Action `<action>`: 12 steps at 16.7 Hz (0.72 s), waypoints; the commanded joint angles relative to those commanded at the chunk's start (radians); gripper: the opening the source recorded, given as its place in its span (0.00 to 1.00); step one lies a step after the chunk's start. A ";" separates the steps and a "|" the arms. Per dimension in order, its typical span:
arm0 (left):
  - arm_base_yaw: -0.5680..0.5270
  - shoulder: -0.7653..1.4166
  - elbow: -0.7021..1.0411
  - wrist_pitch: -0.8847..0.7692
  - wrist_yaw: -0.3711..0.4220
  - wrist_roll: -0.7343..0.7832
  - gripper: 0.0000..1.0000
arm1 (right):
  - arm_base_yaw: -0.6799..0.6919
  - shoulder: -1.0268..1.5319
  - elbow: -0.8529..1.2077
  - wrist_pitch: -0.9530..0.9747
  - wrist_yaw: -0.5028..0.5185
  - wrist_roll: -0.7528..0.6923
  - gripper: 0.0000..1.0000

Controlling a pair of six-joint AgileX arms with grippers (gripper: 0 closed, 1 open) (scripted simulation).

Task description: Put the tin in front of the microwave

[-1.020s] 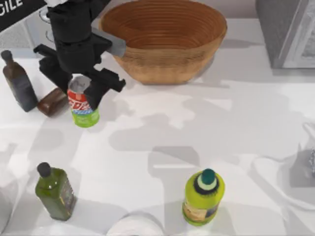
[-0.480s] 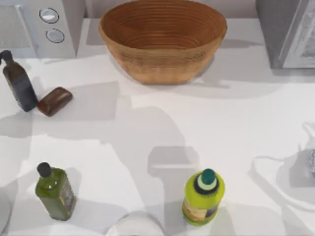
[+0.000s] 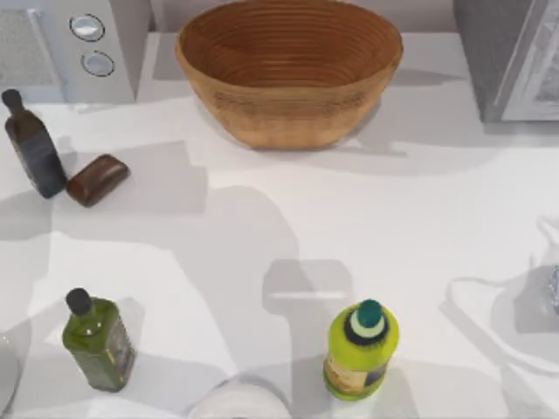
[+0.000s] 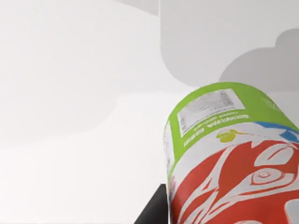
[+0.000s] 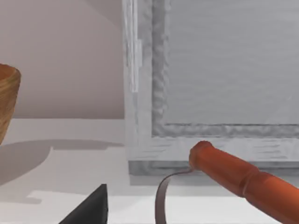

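One small drink tin [image 4: 233, 158], red-banded above lime green, is showing close against the left wrist camera, apparently riding in the left gripper, high above the white table [image 3: 410, 218]; the light grey two-dial microwave [image 3: 70, 48] is sitting back-left.

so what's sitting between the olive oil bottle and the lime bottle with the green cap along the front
In the top view, between the olive oil bottle and the lime bottle, a round white thing sits at the front edge; the rest is bare table.
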 joint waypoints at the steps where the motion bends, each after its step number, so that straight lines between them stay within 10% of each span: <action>1: 0.022 -0.003 -0.002 0.004 0.003 0.013 0.00 | 0.000 0.000 0.000 0.000 0.000 0.000 1.00; 12: -0.012 0.007 -0.022 0.029 0.000 -0.015 0.00 | 0.000 0.000 0.000 0.000 0.000 0.000 1.00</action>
